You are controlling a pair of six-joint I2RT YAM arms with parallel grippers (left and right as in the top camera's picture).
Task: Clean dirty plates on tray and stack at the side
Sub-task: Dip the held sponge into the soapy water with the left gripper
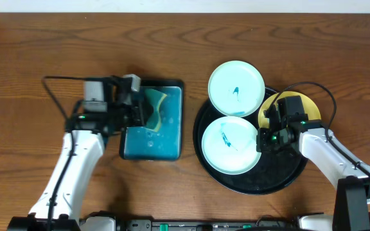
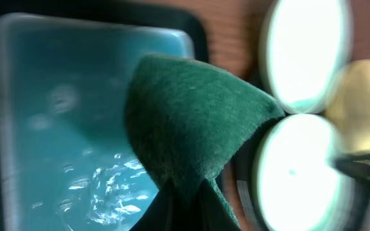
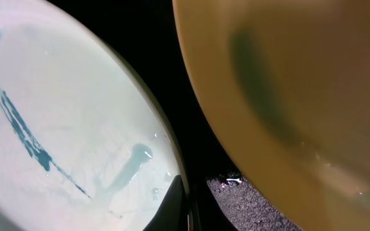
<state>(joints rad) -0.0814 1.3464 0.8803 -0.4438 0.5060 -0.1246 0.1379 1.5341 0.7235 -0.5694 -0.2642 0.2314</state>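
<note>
The black tray (image 1: 270,177) holds a mint plate (image 1: 229,145) with teal scribbles at its left. A second mint plate (image 1: 236,88) with a small teal mark overlaps the tray's back rim. The yellow plate (image 1: 312,108) lies at the right, mostly under my right arm. My right gripper (image 1: 263,138) is shut on the front mint plate's right rim. In the right wrist view its fingers (image 3: 201,208) straddle that plate's (image 3: 69,128) rim, beside the yellow plate (image 3: 288,77). My left gripper (image 1: 145,110) is shut on a green and yellow sponge (image 1: 154,102), which fills the middle of the left wrist view (image 2: 191,115).
A teal rectangular tray (image 1: 153,145) holding water sits left of the black tray, under the sponge; it also shows in the left wrist view (image 2: 44,96). Bare wooden table surrounds both trays. The right arm's cable loops over the yellow plate.
</note>
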